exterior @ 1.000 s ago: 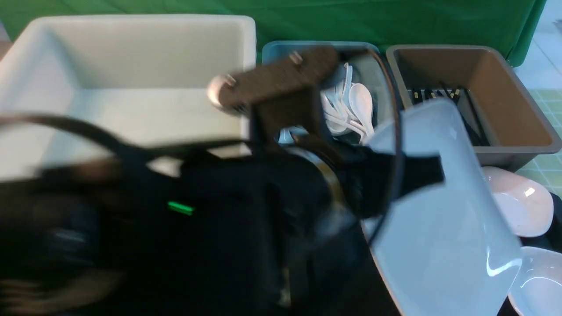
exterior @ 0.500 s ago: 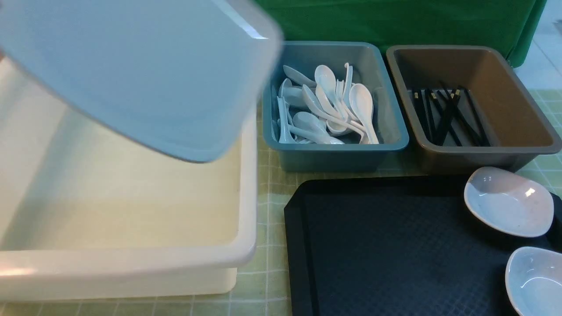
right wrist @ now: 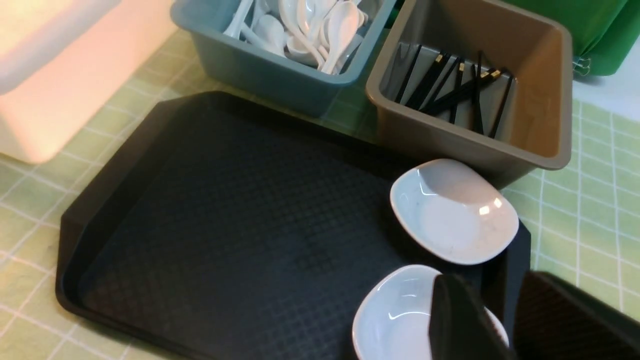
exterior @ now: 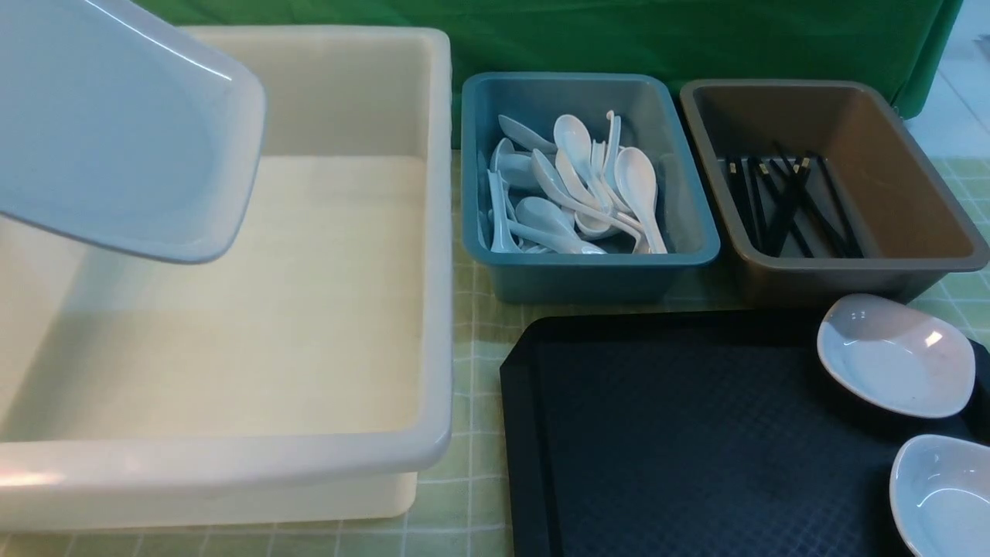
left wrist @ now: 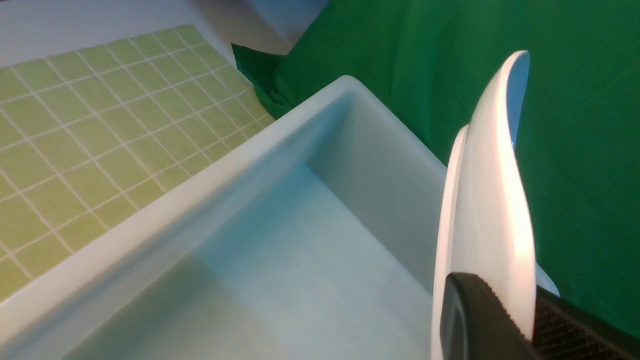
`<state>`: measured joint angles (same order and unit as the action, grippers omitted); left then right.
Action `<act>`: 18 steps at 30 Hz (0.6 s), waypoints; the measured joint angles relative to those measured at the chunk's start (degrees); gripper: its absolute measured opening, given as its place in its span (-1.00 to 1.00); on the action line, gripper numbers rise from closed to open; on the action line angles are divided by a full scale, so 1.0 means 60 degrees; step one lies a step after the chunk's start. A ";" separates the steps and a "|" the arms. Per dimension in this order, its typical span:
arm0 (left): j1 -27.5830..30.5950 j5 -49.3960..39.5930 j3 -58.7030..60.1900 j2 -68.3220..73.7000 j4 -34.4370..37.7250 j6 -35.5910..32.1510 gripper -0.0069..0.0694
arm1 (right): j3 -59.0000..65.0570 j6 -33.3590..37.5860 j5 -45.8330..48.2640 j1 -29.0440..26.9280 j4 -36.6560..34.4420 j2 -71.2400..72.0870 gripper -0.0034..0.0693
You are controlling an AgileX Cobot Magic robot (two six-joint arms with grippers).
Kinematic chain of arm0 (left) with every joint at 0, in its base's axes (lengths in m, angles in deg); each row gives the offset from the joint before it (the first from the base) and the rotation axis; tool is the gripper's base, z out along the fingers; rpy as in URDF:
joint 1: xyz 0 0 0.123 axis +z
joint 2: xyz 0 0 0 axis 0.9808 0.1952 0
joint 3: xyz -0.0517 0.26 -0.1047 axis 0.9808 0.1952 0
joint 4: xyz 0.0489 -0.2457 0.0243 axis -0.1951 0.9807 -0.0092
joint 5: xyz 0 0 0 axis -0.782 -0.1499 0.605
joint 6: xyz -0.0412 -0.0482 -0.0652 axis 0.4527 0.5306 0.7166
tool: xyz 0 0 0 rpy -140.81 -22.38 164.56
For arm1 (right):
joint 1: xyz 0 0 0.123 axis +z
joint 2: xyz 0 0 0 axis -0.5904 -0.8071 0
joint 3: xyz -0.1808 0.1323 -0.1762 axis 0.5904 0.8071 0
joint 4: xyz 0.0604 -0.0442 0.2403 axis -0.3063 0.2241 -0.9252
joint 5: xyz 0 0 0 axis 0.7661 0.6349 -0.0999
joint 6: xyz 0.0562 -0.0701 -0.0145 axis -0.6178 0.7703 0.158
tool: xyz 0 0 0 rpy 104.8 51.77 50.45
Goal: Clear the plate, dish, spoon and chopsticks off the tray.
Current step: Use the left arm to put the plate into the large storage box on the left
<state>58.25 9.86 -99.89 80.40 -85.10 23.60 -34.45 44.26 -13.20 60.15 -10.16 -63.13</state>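
Plate [exterior: 124,139]: tilted above white bin [exterior: 437,232], edge clamped in left gripper [left wrist: 505,305]. Right gripper [right wrist: 500,312]: jaws apart, apparently empty, over near dish [right wrist: 395,315]. Tray [right wrist: 225,200]: also carries far dish [right wrist: 452,210].

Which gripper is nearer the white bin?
Left. The left gripper holds the plate above the white bin; the right gripper hangs over a dish on the tray, away from the bin.
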 joint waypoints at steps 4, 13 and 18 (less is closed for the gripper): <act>0.1201 0.1315 0.0011 0.0680 0.1090 -0.0473 -0.77 | 0.0000 0.0000 0.0000 0.0000 0.0000 0.0000 -0.42; 0.4890 0.3103 0.0023 0.2780 0.6838 -0.5769 -0.77 | 0.0000 0.0000 -0.0030 0.0000 0.0000 0.0000 -0.41; 0.5866 0.3132 0.0023 0.4052 1.0072 -0.9005 -0.77 | 0.0000 0.0000 -0.0106 0.0000 0.0000 0.0000 -0.39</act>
<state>93.45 28.65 -99.75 104.71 -24.67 -30.43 -34.45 44.26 -13.83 60.15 -10.16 -63.13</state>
